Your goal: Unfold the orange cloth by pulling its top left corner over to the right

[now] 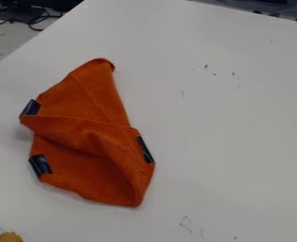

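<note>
White table (240, 142) (cables (34, 19) beyond).

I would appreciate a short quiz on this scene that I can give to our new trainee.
1. How many dark patches show along the edges of the orange cloth?
2. True or false: the orange cloth is spread out smooth, with no fold or crease, on the white table.
3. Near which corner of the picture does the small yellow piece show?
A) upper right
B) lower right
C) lower left

Key: 1. three; 2. false; 3. C
</note>
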{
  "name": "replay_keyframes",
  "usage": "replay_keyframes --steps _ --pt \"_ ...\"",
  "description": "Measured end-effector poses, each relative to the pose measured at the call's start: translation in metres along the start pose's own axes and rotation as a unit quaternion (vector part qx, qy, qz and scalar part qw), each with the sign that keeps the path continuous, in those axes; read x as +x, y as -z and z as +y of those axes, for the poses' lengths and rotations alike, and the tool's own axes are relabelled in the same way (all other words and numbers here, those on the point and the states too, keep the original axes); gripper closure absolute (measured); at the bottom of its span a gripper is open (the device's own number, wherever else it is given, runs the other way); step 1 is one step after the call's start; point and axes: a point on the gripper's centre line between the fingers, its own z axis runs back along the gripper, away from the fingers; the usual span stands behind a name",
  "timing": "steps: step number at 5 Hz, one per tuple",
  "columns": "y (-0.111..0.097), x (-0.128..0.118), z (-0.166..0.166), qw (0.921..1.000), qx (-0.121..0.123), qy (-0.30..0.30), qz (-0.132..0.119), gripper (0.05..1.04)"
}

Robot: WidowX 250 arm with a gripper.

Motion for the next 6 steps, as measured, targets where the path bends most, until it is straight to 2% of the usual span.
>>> replay_keyframes --steps 1,2,3,4,5,6 --pt "0.009 -0.004 -0.005 0.9999 -0.013 0.0 0.012 0.082" --pt "0.011 0.0 -0.03 0.9992 -0.031 0.023 0.007 0.082" --pt "-0.005 0.007 -0.056 0.9987 -0.029 0.041 0.003 0.082" --pt "-0.019 0.008 -0.095 0.9985 -0.037 0.039 0.011 0.082" --pt "-0.029 0.004 -0.142 0.9982 -0.039 0.04 0.024 0.082" --pt "-0.03 -0.007 -0.156 0.9997 -0.017 0.01 0.017 0.082"
